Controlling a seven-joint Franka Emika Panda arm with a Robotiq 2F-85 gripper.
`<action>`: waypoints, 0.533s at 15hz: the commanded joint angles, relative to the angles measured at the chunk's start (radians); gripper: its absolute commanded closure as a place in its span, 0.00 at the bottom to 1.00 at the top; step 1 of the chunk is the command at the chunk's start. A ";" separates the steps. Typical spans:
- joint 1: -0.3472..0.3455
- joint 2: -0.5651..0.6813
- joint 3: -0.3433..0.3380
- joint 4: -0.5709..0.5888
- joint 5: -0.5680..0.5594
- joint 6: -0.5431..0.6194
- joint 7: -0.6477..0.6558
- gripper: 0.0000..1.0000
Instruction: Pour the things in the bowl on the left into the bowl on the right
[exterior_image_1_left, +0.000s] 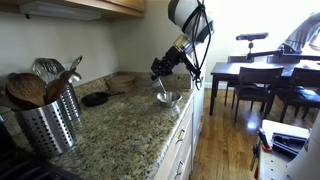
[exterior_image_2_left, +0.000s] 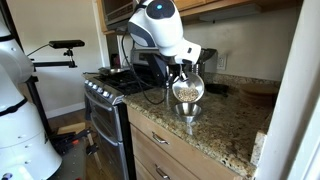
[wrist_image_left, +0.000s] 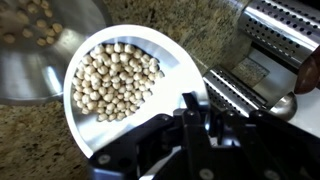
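Note:
My gripper (wrist_image_left: 196, 108) is shut on the rim of a pale bowl (wrist_image_left: 172, 58) full of small round beans (wrist_image_left: 112, 78). It holds the bowl in the air, tilted toward a metal bowl (wrist_image_left: 30, 70) with a few beans in it at the upper left of the wrist view. In both exterior views the held bowl (exterior_image_2_left: 186, 90) hangs just above the metal bowl (exterior_image_2_left: 188, 111) (exterior_image_1_left: 168, 98), which stands on the granite counter (exterior_image_1_left: 120, 125) near its front edge. The gripper (exterior_image_1_left: 163, 70) is right above the metal bowl.
A perforated metal utensil holder (exterior_image_1_left: 45, 122) with wooden spoons stands on the counter. A dark small dish (exterior_image_1_left: 95, 99) and a wooden bowl (exterior_image_1_left: 122, 79) lie by the wall. A stove (exterior_image_2_left: 112, 88) adjoins the counter. A dining table and chairs (exterior_image_1_left: 262, 78) stand beyond.

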 joint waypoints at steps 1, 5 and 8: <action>0.000 -0.062 -0.003 -0.044 0.043 0.005 -0.039 0.96; -0.001 -0.068 -0.003 -0.046 0.070 0.003 -0.065 0.96; -0.001 -0.070 -0.004 -0.048 0.098 0.000 -0.091 0.96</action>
